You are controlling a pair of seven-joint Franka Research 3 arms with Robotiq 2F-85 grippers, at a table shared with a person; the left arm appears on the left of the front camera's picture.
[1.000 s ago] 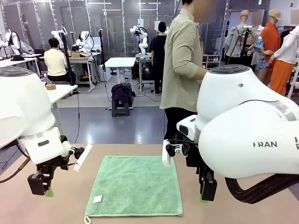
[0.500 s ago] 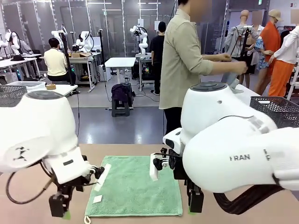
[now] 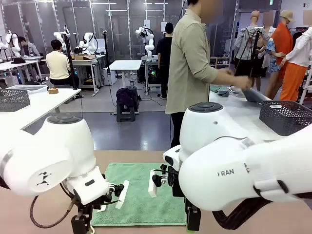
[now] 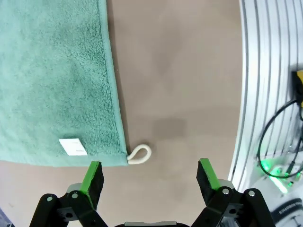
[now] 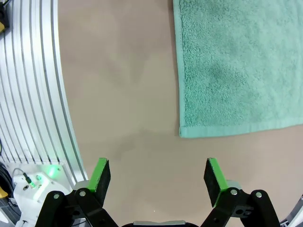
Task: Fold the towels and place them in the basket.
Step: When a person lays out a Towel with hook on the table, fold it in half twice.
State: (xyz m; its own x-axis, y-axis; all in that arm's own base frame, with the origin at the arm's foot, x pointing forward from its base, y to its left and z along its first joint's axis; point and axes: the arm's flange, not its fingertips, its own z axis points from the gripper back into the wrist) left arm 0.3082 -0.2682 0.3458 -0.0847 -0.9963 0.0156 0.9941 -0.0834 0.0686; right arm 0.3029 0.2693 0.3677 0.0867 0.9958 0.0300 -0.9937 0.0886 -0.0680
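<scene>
A mint green towel [image 3: 141, 195] lies flat on the brown table between both arms. In the left wrist view my left gripper [image 4: 150, 177] is open just off the towel's [image 4: 57, 80] near corner, which carries a white label [image 4: 73, 146] and a cord loop [image 4: 139, 153]. My right gripper [image 5: 156, 177] is also open, beside the other near corner of the towel [image 5: 236, 66], with bare table between its fingers. In the front view the left gripper [image 3: 80, 225] and right gripper [image 3: 193, 222] hang low at the towel's front edge. A dark mesh basket [image 3: 285, 117] stands on the white side table at the right.
A person [image 3: 190, 63] stands beyond the table, turned to the right side table, hands on cloth pieces [image 3: 222, 90] there. Another mesh basket [image 3: 13, 99] sits on a white table at the left. Aluminium rails [image 4: 270, 94] [image 5: 28, 94] mark the table's near edge.
Both arms have come down and inward to the towel's near corners. The person has reached over to the right side table.
</scene>
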